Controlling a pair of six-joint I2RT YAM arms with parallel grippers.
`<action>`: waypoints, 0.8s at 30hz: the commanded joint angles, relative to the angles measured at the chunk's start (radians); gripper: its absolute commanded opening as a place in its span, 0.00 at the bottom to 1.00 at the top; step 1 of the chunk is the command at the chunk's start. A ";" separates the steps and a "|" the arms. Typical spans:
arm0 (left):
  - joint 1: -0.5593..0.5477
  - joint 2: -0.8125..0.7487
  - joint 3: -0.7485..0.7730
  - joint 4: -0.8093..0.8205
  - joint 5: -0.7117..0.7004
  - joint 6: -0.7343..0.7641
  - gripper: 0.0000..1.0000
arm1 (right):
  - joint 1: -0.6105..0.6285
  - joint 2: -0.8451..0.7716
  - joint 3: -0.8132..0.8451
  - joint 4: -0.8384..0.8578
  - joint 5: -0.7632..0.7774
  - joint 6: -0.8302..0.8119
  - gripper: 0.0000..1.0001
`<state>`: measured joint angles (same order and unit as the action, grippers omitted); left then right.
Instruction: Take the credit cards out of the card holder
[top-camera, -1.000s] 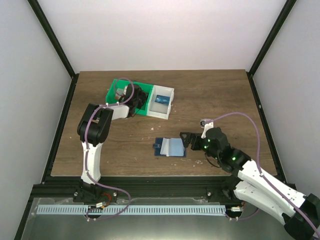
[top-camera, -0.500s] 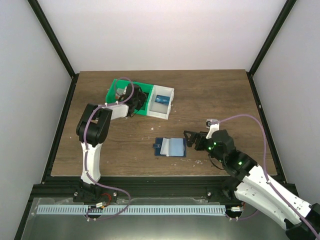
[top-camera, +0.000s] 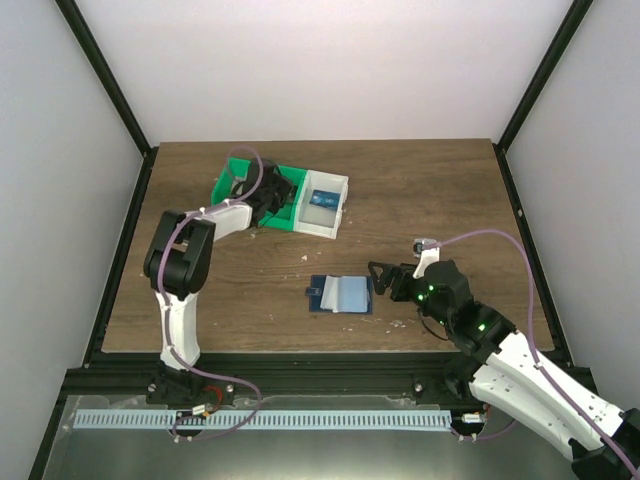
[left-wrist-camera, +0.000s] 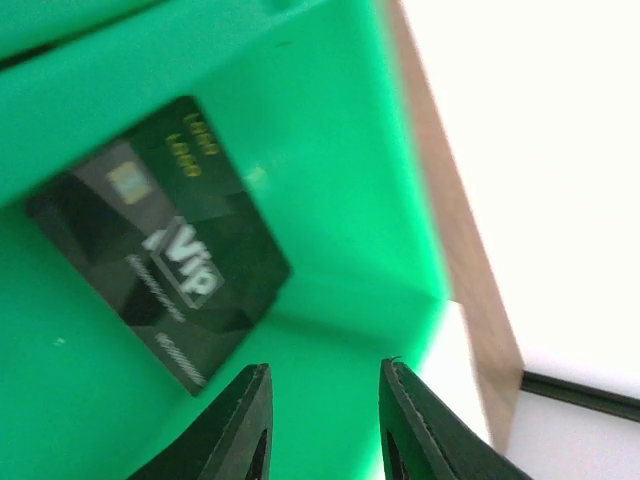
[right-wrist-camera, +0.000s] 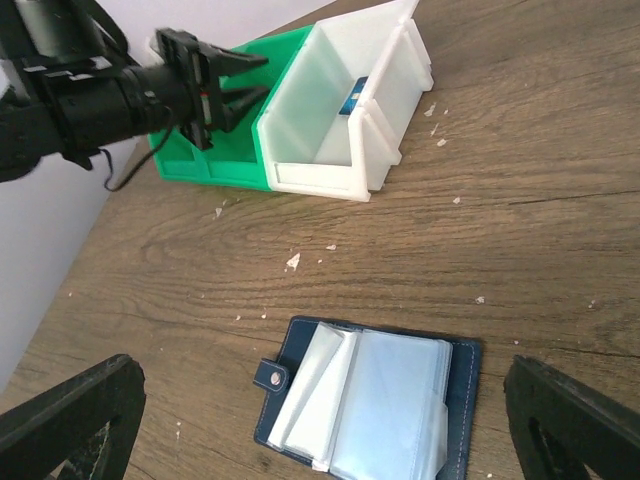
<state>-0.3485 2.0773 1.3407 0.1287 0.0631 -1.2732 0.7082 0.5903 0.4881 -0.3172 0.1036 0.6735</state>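
The card holder (top-camera: 340, 294) lies open on the wood, navy with clear pocket sleeves (right-wrist-camera: 390, 400) fanned up; no card shows in them. My right gripper (top-camera: 380, 279) hovers just right of it, wide open and empty, its fingers (right-wrist-camera: 70, 420) framing the holder in the right wrist view. My left gripper (left-wrist-camera: 326, 368) hangs inside the green bin (top-camera: 230, 180), jaws apart with nothing between them. A dark credit card (left-wrist-camera: 160, 250) marked VIP lies on the bin floor just ahead of the fingertips. A blue card (top-camera: 322, 198) lies in the white bin (top-camera: 328, 224).
The green bin (right-wrist-camera: 225, 165) and white bin (right-wrist-camera: 330, 125) stand side by side at the back left of the table (top-camera: 430, 190). Small white crumbs (right-wrist-camera: 293, 261) are scattered on the wood between the bins and the holder. Black frame posts border the table.
My left gripper's jaws have spread apart over the green bin and its arm has shifted slightly left. The right gripper drew back a little to the right of the holder, then held still.
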 joint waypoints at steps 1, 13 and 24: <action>-0.004 -0.123 -0.006 0.005 -0.002 0.102 0.32 | -0.006 -0.003 0.032 -0.006 -0.004 0.008 1.00; -0.034 -0.400 -0.107 -0.114 -0.163 0.444 0.48 | -0.006 0.038 0.067 -0.034 -0.030 0.020 1.00; -0.041 -0.677 -0.249 -0.195 -0.029 0.733 0.77 | -0.006 0.073 0.139 -0.098 -0.002 0.028 1.00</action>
<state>-0.3843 1.4723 1.1297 -0.0013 -0.0406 -0.7029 0.7082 0.6548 0.5472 -0.3790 0.0727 0.6968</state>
